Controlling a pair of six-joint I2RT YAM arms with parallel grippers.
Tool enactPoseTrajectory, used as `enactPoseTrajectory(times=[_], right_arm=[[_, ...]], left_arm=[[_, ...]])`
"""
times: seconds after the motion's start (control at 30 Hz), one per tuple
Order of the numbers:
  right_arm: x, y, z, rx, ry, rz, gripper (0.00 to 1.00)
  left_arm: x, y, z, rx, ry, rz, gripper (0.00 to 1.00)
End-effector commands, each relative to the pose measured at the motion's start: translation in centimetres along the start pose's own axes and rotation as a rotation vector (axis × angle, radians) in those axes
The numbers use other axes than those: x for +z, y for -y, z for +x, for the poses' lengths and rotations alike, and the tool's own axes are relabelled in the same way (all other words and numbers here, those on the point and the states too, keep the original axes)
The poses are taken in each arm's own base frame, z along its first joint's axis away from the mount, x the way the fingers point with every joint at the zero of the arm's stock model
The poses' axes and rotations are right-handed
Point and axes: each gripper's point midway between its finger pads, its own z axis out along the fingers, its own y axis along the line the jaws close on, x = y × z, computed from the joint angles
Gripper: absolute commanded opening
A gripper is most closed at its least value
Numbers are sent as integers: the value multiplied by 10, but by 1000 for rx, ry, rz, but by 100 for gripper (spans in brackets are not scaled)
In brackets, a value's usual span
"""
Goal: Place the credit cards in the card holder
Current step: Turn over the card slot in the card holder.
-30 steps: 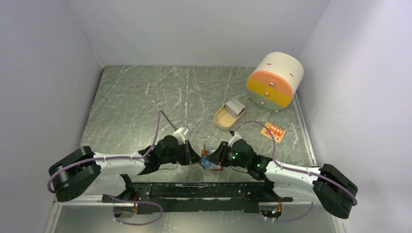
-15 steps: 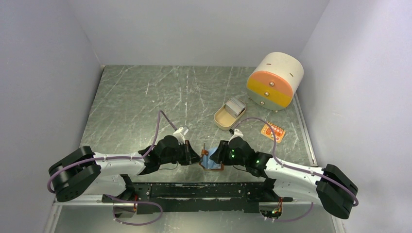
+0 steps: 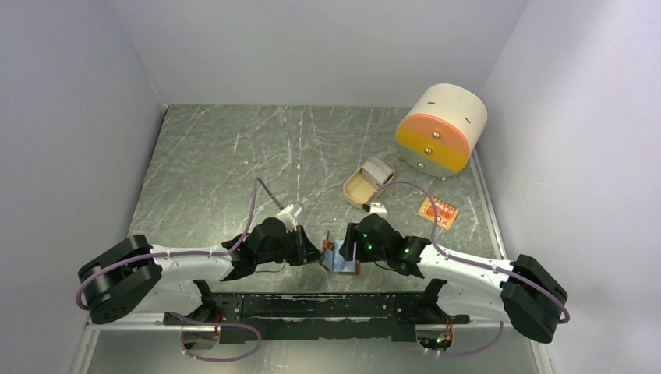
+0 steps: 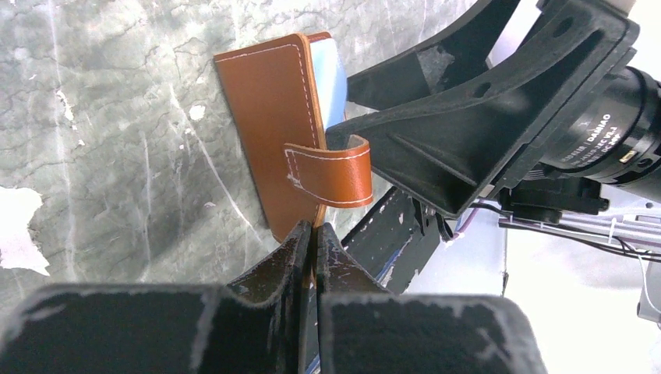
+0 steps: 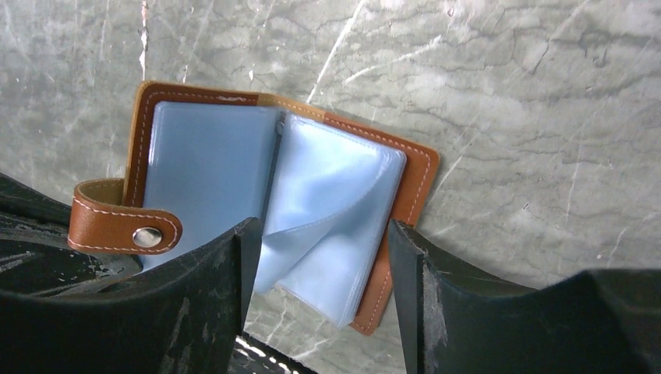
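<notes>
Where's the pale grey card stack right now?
Top view, right of centre: the pale grey card stack sits in the tan oval dish, near the cream-and-orange drum box.

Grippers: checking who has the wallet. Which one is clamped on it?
The left gripper, pinched shut on the brown edge of the card holder; the right gripper stands open over its blue sleeves.

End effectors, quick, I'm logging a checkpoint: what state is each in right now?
Left end effector: closed on the card holder, at its cover edge.
Right end effector: open, holding nothing.
</notes>
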Motion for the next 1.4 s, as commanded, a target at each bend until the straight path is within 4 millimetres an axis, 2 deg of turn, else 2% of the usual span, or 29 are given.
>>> enactPoseTrajectory(times=[0.0, 0.23, 0.4, 0.53, 0.63, 0.8, 0.83, 0.9, 1.0, 1.1, 1.37], right_arm=[[0, 2, -7, -43, 9, 32, 64], [2, -13, -5, -3, 12, -49, 60], [-1, -37, -6, 75, 33, -195, 56], [-4, -46, -7, 115, 54, -264, 55], [-8, -52, -12, 134, 82, -302, 55], [-22, -73, -25, 169, 162, -461, 55], [-24, -77, -26, 168, 180, -499, 55], [-22, -79, -24, 159, 179, -522, 55], [-17, -81, -22, 147, 169, -525, 54], [-16, -74, -20, 170, 191, -528, 49], [-8, -60, -19, 186, 197, -460, 37]], left_arm=[[-2, -12, 5, -1, 1, -36, 9], [-1, -15, 8, -4, -7, -39, 9], [0, -19, 9, -11, -9, -56, 9], [1, -20, 10, -15, -14, -55, 9], [1, -19, 9, -15, -11, -56, 9], [0, -22, 11, -28, -13, -72, 9], [0, -23, 11, -35, -14, -73, 13], [-1, -23, 11, -50, -8, -67, 18], [-3, -18, 11, -54, -5, -33, 21], [-6, -10, 9, -49, 9, 16, 27], [-3, 3, 8, -8, -2, 90, 31]])
